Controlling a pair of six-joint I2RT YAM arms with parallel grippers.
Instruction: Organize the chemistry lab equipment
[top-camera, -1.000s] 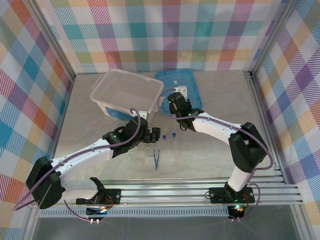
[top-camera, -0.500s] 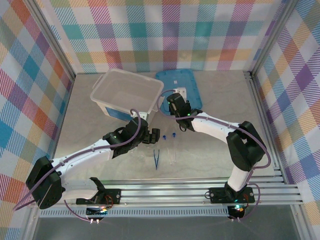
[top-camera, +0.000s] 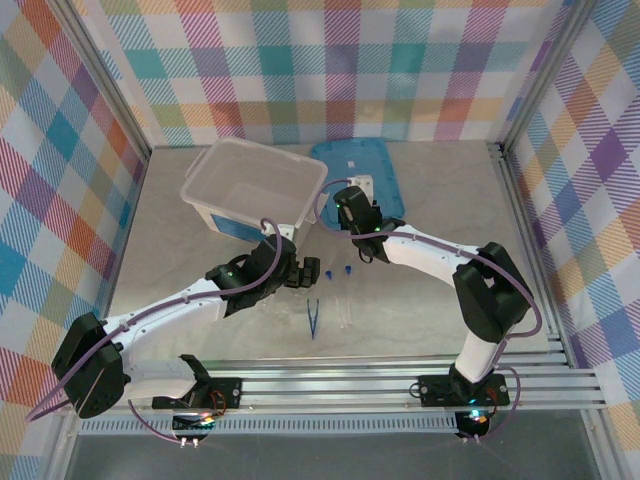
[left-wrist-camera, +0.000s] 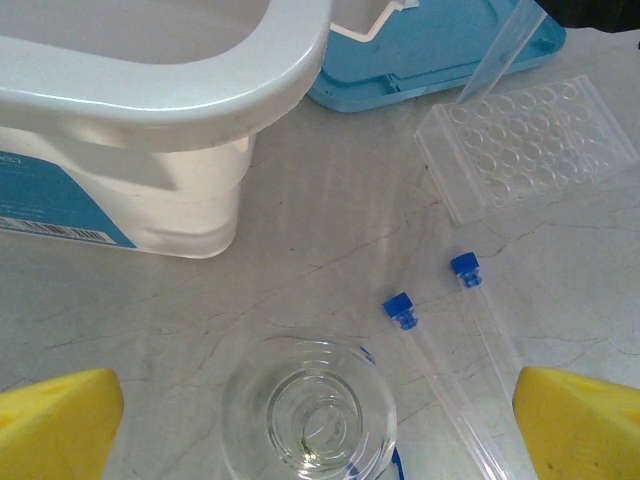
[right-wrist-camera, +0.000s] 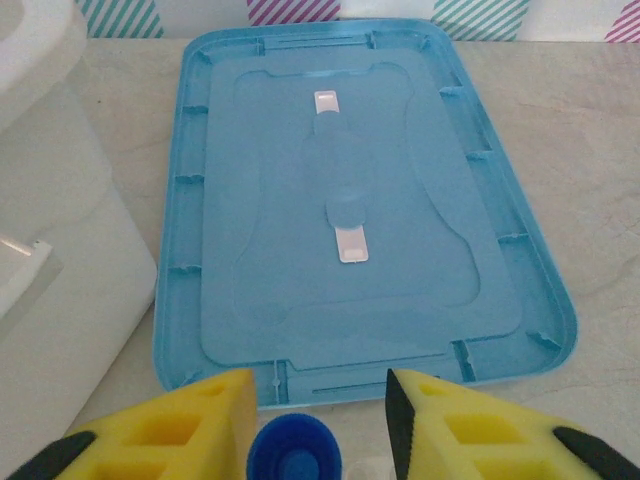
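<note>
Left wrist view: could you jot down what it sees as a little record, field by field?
Tub: white tub, upper left, upright
Lid: blue lid, flat beside the tub
Rack: clear rack, leaning tube standing in one well
Loose tubes: near tube and far tube, lying side by side, blue caps on
Beaker: glass beaker, upright between the left gripper's open jaws
</note>
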